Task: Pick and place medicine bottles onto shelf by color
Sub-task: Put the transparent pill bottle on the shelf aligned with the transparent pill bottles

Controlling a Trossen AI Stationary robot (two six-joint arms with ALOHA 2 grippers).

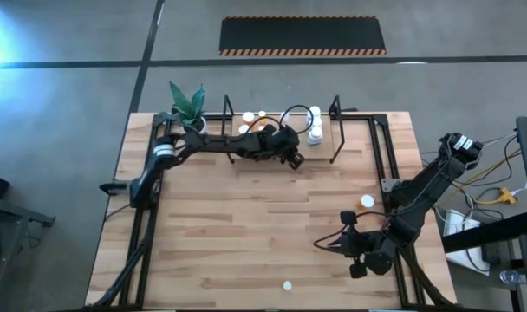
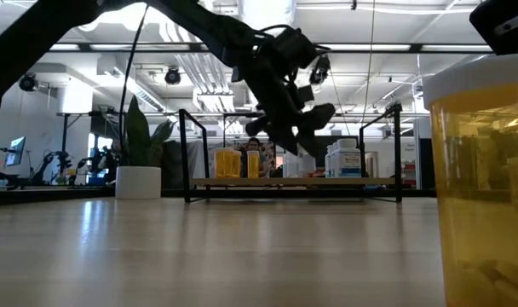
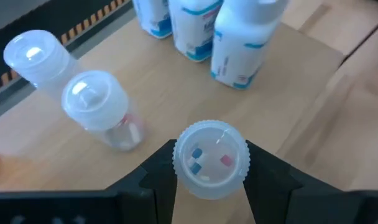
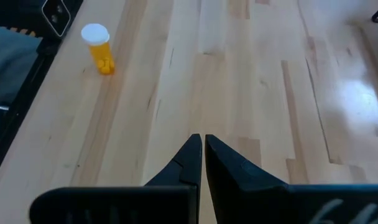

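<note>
While over the shelf (image 1: pixel 350 139) | left gripper (image 3: pixel 211 171) jaws hold a clear bottle (image 3: pixel 209 160) by its sides | light, smooth, may slip | right gripper (image 4: pixel 203 149) jaws shut, empty

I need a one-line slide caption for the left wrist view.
Left gripper holds a clear white-capped pill bottle above the wooden shelf board.

two grippers, one shelf (image 1: pixel 350 139), three white bottles (image 3: pixel 239 43), three clear bottles (image 3: pixel 96 106), one plant (image 1: pixel 187 104)

Clear white-capped bottle (image 3: pixel 210 160) between fingers (image 3: pixel 156 174) above shelf (image 3: pixel 176 106).
</note>
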